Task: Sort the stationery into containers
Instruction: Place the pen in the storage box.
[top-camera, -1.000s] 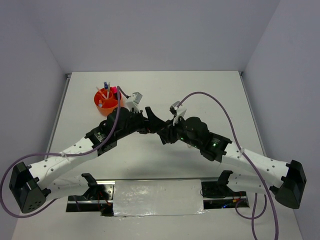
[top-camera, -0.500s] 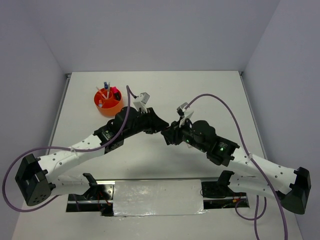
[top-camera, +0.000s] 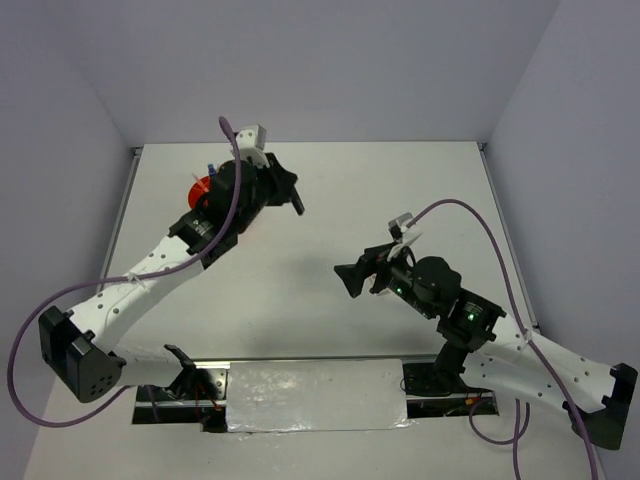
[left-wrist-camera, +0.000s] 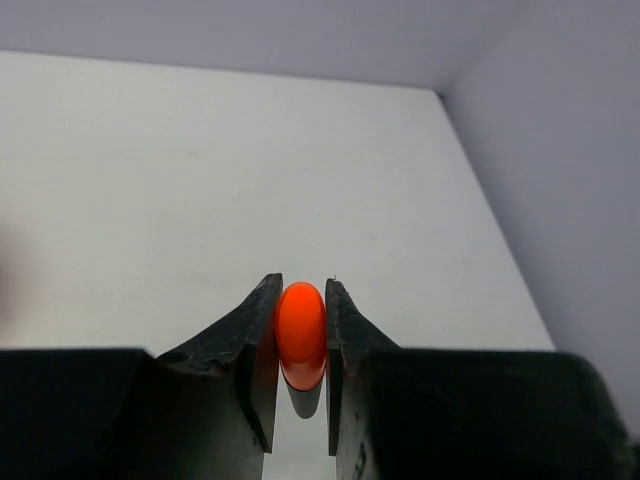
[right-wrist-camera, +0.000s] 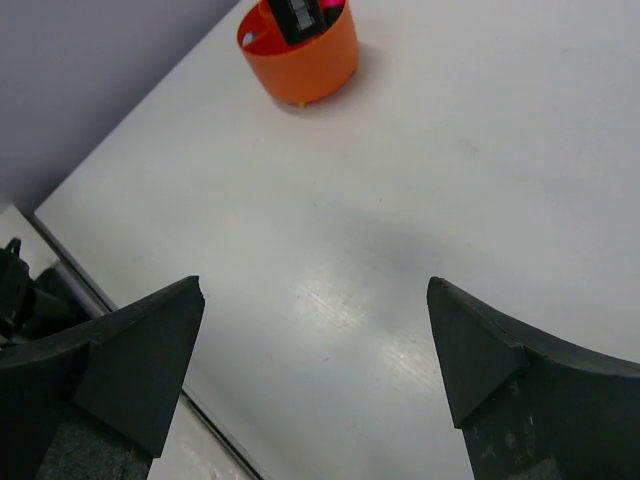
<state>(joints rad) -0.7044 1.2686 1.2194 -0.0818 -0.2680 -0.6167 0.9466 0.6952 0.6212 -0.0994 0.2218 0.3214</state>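
Note:
My left gripper (left-wrist-camera: 302, 290) is shut on a stationery piece with a rounded orange tip (left-wrist-camera: 301, 330); its dark body sticks out past the fingers. Seen from above, the left gripper (top-camera: 293, 200) is raised at the back left, just right of the orange container (top-camera: 203, 188), which the arm mostly hides. In the right wrist view the container (right-wrist-camera: 300, 55) stands far off on the table, with a black piece and something pink sticking out of it. My right gripper (right-wrist-camera: 315, 285) is open with nothing in it, and hangs over the table's middle right (top-camera: 347, 275).
The white table (top-camera: 400, 190) has grey walls at the back and both sides. A metal strip (top-camera: 315, 395) with the arm mounts runs along the near edge. Purple cables loop from both arms.
The two grippers met at the table's middle. The left arm has since swung up and back to the container with the orange-tipped piece. The right gripper has opened and shifted a little to the right.

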